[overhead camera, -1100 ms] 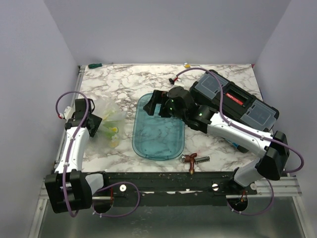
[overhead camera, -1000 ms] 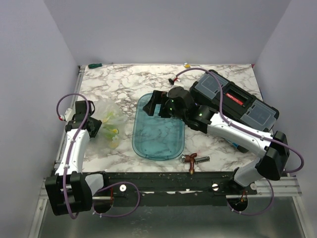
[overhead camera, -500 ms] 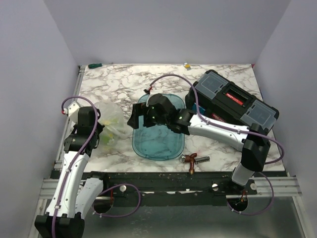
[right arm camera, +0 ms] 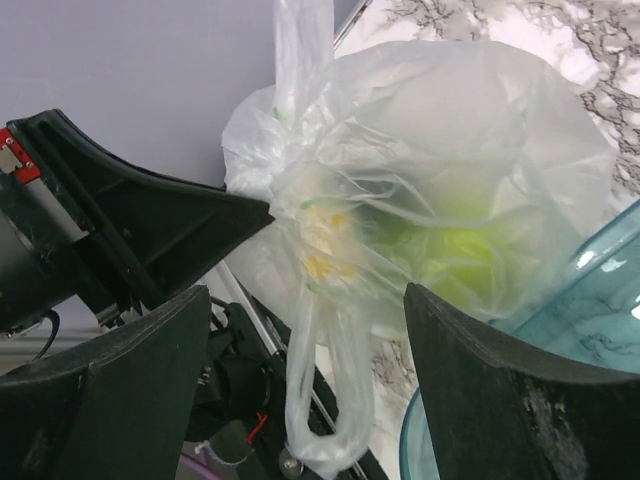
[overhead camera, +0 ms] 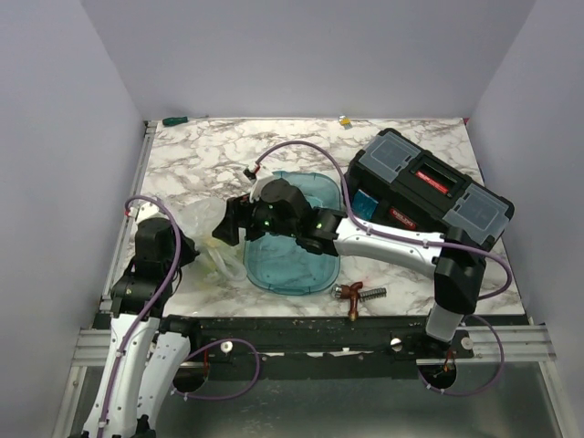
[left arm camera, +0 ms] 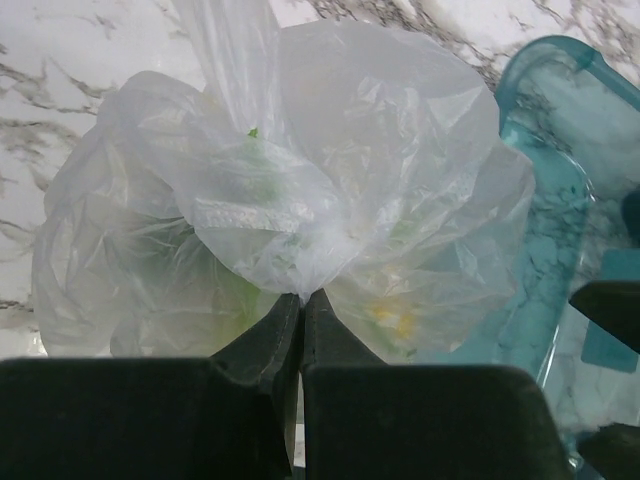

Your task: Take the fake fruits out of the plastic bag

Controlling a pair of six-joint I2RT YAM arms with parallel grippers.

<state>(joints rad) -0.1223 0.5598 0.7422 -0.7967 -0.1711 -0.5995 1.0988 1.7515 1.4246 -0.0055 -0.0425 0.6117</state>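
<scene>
The top view looks down over the whole worktop [overhead camera: 228, 155] from high at its near edge; the 2 wrist views face the plastic bag [left arm camera: 330, 180] closely from opposite sides.

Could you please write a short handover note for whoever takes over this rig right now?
Left end effector: shut, pinching the film of the plastic bag.
Right end effector: open, straddling the bag without gripping it.
Fake fruits: inside the bag, which sits beside the teal tray; none visible outside it.
Done: bag pinched by one arm.
Left: open the bag and take every fruit out.
</scene>
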